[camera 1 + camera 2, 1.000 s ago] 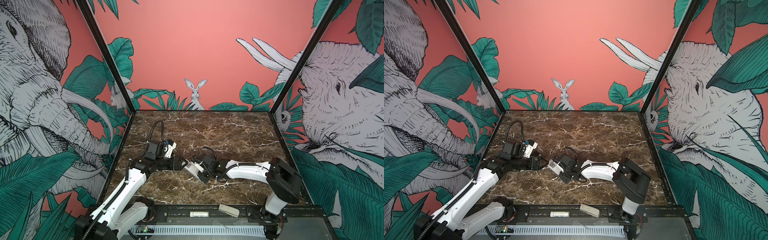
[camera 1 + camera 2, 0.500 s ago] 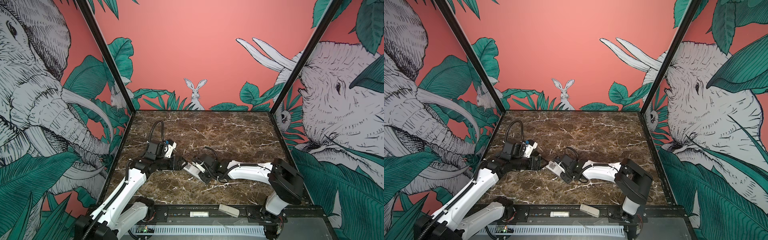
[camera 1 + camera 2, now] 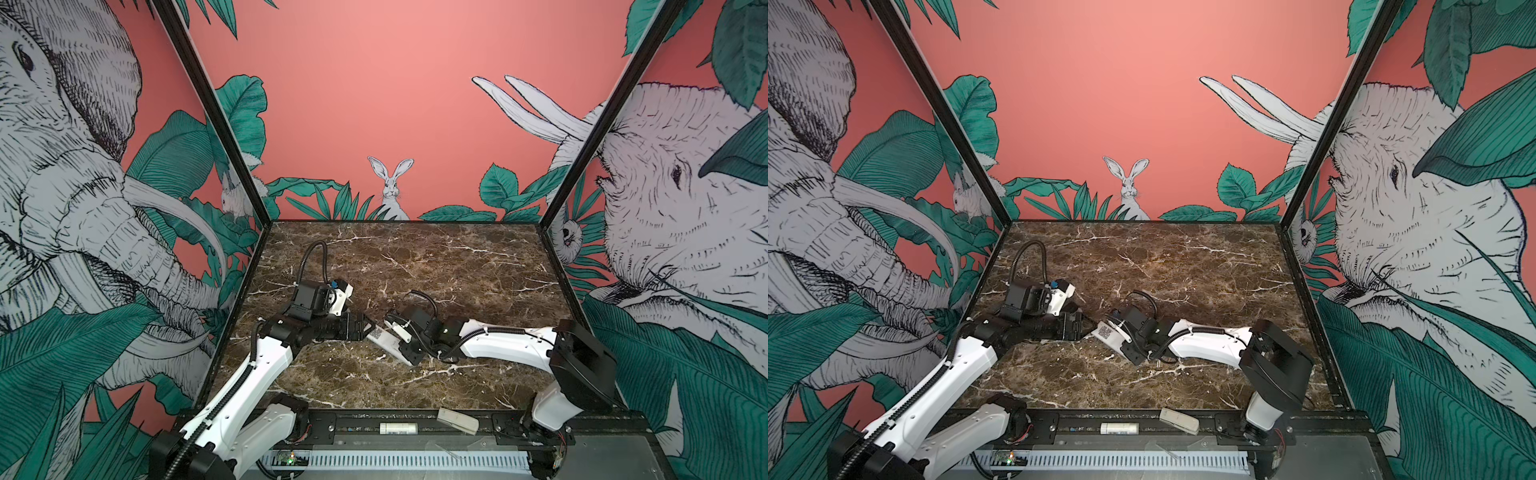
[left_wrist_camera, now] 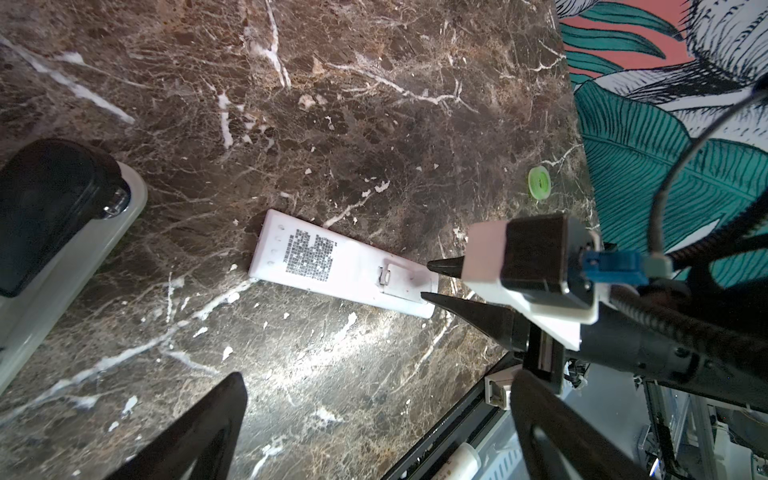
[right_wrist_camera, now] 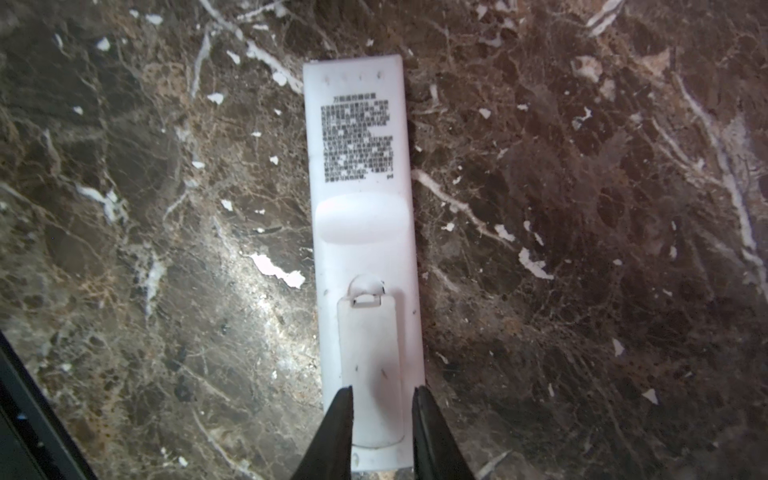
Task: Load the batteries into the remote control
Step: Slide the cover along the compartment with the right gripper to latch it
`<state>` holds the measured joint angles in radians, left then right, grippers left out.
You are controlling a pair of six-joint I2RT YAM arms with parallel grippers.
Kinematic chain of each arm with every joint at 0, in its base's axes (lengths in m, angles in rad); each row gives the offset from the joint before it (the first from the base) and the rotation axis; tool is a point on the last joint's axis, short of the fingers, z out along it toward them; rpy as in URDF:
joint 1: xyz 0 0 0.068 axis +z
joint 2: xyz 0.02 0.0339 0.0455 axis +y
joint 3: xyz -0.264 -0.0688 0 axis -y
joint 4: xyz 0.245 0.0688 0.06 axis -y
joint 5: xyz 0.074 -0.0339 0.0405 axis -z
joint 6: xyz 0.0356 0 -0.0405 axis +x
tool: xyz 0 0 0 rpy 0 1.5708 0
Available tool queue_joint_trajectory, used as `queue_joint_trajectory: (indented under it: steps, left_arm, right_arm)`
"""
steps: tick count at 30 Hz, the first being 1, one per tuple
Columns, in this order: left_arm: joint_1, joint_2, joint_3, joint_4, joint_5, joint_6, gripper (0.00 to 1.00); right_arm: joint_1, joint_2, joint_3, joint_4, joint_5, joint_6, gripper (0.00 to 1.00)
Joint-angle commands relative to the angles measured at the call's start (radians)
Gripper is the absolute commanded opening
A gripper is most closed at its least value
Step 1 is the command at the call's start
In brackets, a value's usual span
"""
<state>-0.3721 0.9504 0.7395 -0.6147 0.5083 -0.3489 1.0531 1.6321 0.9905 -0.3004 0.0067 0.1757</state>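
Note:
The remote control lies face down on the marble table, its printed label and shut battery cover facing up; it also shows in both top views and the left wrist view. My right gripper is low over the cover end, its two black tips a narrow gap apart on top of the cover and gripping nothing. My left gripper stands wide open and empty beside the label end. The batteries are out of view.
A white cylinder and a grey block rest on the black front rail. A small green ring lies on the table near the right wall. A grey-and-black object sits close to the left arm.
The right arm's elbow has drifted slightly to the right. The remote and the left arm have not moved.

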Motion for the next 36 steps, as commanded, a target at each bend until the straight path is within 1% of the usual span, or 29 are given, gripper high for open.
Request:
queue_joint_trajectory:
  steps: [1, 8, 13, 17, 20, 22, 24, 27, 30, 32, 33, 34, 36]
  left_arm:
    - [0.004, -0.018, -0.006, 0.005, -0.002, 0.012, 0.99]
    - [0.003, -0.020, -0.006, 0.004, -0.002, 0.014, 0.99]
    - [0.005, -0.020, -0.006, 0.006, -0.002, 0.014, 0.99]
    - [0.004, -0.014, -0.007, 0.010, -0.001, 0.013, 0.99]
    - [0.004, -0.014, -0.008, 0.010, -0.001, 0.012, 0.99]
    - [0.004, -0.015, -0.008, 0.010, -0.002, 0.013, 0.99]
    - [0.004, -0.015, -0.007, 0.011, -0.003, 0.012, 0.99]
    - [0.004, -0.015, -0.006, 0.011, -0.003, 0.010, 0.99]
    - [0.004, -0.016, -0.005, 0.010, -0.002, 0.010, 0.99]
    - [0.004, -0.017, -0.004, 0.009, -0.004, 0.010, 0.99]
    - [0.004, -0.018, -0.004, 0.009, -0.004, 0.011, 0.99]
    - [0.004, -0.017, -0.003, 0.008, -0.004, 0.012, 0.99]
    - [0.004, -0.018, -0.003, 0.008, -0.005, 0.011, 0.99]
  right_arm:
    - [0.000, 0.032, 0.044, -0.003, -0.001, -0.007, 0.21]
    - [-0.011, 0.101, 0.056, -0.005, 0.000, 0.004, 0.14]
    - [-0.010, 0.110, 0.030, -0.008, -0.007, 0.021, 0.13]
    - [-0.012, 0.082, 0.019, -0.015, 0.006, 0.024, 0.15]
    - [-0.012, 0.060, 0.024, -0.022, 0.015, 0.022, 0.24]
    - [-0.011, 0.043, 0.018, -0.014, 0.000, 0.015, 0.32]
    - [-0.011, 0.032, 0.011, -0.001, -0.013, 0.011, 0.44]
    - [-0.011, 0.043, 0.013, -0.008, -0.037, 0.004, 0.57]
    - [-0.010, 0.062, 0.017, -0.016, -0.044, 0.005, 0.62]
    - [-0.010, 0.068, 0.018, -0.020, -0.030, 0.011, 0.63]
    - [-0.011, 0.068, 0.018, -0.016, -0.023, 0.015, 0.61]
    - [-0.010, 0.063, 0.017, -0.013, -0.024, 0.015, 0.57]
    - [-0.011, 0.053, 0.023, -0.010, -0.022, 0.015, 0.44]
